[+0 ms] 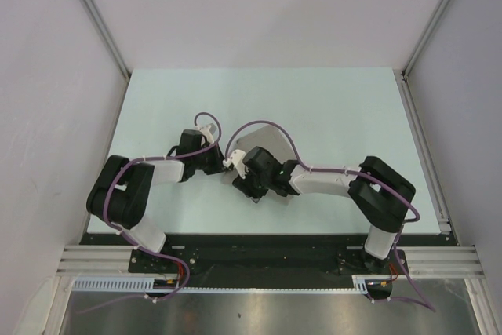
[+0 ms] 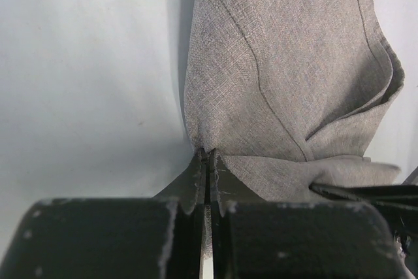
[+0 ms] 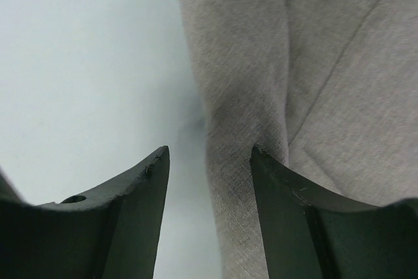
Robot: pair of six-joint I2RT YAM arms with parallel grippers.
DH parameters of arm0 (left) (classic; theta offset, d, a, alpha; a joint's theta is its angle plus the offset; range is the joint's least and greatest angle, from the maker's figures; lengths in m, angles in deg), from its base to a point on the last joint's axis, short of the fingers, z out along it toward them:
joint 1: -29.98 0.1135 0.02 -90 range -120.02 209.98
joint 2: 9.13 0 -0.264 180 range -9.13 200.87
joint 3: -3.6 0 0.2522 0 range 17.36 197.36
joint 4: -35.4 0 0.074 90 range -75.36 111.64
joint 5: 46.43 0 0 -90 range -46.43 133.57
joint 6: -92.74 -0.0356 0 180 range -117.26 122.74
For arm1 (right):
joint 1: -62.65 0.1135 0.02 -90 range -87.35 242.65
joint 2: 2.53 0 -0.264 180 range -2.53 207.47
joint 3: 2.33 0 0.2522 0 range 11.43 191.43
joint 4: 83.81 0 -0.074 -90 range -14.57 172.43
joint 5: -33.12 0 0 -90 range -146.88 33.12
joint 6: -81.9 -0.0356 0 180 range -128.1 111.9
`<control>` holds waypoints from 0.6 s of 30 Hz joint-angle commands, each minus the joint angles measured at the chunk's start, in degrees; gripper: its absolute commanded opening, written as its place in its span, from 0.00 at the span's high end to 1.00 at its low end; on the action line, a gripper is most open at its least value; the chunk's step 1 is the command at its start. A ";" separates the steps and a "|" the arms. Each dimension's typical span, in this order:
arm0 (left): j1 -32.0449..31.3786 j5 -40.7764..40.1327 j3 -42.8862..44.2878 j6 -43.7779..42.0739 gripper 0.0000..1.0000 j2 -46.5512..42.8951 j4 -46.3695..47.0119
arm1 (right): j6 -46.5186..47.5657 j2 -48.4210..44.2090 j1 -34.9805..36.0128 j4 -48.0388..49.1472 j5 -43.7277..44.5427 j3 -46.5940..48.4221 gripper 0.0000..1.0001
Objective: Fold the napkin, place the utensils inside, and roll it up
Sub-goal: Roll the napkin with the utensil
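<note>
At the middle of the table point(image 1: 329, 107), the left claw point(image 2: 206, 161) pinches an edge of the grey napkin point(image 1: 265, 143) while the right claw point(image 3: 209, 153) stands open astride a raised fold, which it should grip squarely before both draw the cloth over evenly.

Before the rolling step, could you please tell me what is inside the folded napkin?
Only layered grey cloth shows. The left gripper pinches the napkin; the open right gripper straddles a fold. Whatever lies between the layers is covered.
</note>
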 commanded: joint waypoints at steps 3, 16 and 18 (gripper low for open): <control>-0.45 0.96 1.78 -0.52 1.00 0.86 -2.98 | 3.41 3.35 -0.02 6.57 9.71 0.88 0.43; -0.37 1.57 3.36 -1.75 0.95 0.15 -4.29 | 3.41 8.36 -4.58 2.46 3.40 3.60 0.60; -0.37 0.61 4.06 -1.84 0.82 -1.24 -4.73 | 3.58 9.24 -5.90 -0.27 1.11 5.18 0.67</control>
